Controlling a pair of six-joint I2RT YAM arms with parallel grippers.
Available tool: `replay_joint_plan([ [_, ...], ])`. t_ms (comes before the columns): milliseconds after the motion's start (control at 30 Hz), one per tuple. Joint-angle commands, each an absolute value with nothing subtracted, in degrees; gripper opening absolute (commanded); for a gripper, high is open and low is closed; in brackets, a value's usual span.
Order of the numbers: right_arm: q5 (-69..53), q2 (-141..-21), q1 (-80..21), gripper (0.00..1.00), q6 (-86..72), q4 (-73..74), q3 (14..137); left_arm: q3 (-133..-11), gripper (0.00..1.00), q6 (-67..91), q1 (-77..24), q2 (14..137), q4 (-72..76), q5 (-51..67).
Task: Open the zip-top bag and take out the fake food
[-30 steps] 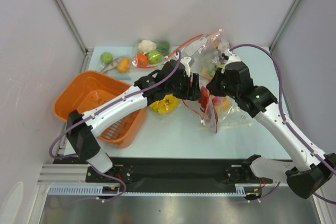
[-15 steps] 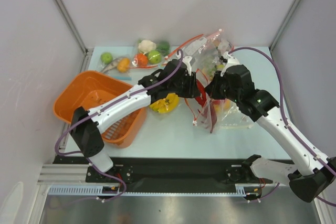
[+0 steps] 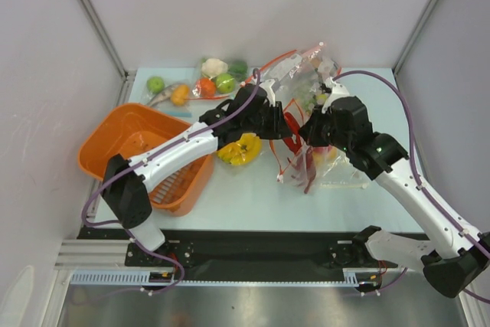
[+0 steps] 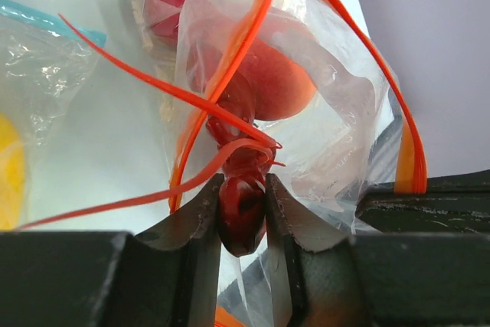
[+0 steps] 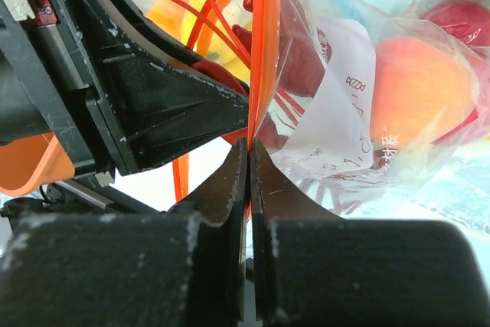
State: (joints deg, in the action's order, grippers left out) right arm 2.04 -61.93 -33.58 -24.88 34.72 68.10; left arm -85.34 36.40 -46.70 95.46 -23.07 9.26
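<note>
The zip-top bag [image 3: 337, 165] lies at centre right, clear with an orange-red zip strip [image 5: 260, 51], mouth open towards the left. My left gripper [image 3: 283, 128] is shut on the end of the dark-red lobster [image 4: 242, 216], which sticks out of the bag's mouth; the lobster also shows in the top view [image 3: 294, 134]. My right gripper [image 3: 309, 132] is shut on the zip strip at the bag's edge, fingertips pressed together [image 5: 250, 147]. A red-orange apple [image 4: 279, 82] and a peach-orange fruit [image 5: 417, 82] sit inside the bag [image 4: 344, 120].
An orange basket [image 3: 115, 132] stands at the left. A bag with yellow bananas [image 3: 239, 149] lies under the left arm. Bags with cauliflower [image 3: 214, 67], green fruits [image 3: 226, 82] and a green apple [image 3: 156, 83] lie along the back edge.
My left gripper has drawn slightly left and back with the lobster. The bag's mouth and loose zip strips have shifted left with it. The right gripper has kept its hold.
</note>
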Motion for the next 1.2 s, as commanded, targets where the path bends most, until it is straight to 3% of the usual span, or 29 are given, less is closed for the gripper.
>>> replay_joint_plan([
  [0,1.6,-62.2,-33.9,0.0,-24.1,32.4,68.6,-83.0,0.0,37.3,-46.0,94.4,-21.7,10.5],
  [200,0.6,-63.3,-32.0,0.0,-24.1,30.9,68.6,-79.8,0.0,39.2,-43.8,92.3,-17.1,14.1],
  [367,-10.3,-64.0,-23.0,0.03,-24.7,27.1,66.8,-78.3,0.0,39.3,-42.4,90.7,-13.7,16.7],
  [433,-14.6,-64.4,-20.6,0.16,-24.2,26.8,67.1,-78.0,0.0,39.5,-42.1,91.1,-12.6,18.3],
  [467,-15.5,-64.5,-20.2,0.3,-23.9,26.5,67.1,-77.7,0.0,39.3,-42.0,91.8,-12.3,18.9],
  [700,-20.5,-59.7,-12.1,0.64,-24.9,26.2,63.5,-76.5,0.0,39.7,-40.3,92.6,-9.7,21.7],
  [900,-22.9,-56.3,-3.1,0.68,-27.3,28.8,57.7,-73.0,0.0,41.4,-36.1,92.3,-4.3,26.3],
  [1167,-30.5,-58.9,1.4,0.72,-30.2,24.2,47.7,-70.8,0.0,41.9,-32.3,94.7,-1.3,30.5],
])
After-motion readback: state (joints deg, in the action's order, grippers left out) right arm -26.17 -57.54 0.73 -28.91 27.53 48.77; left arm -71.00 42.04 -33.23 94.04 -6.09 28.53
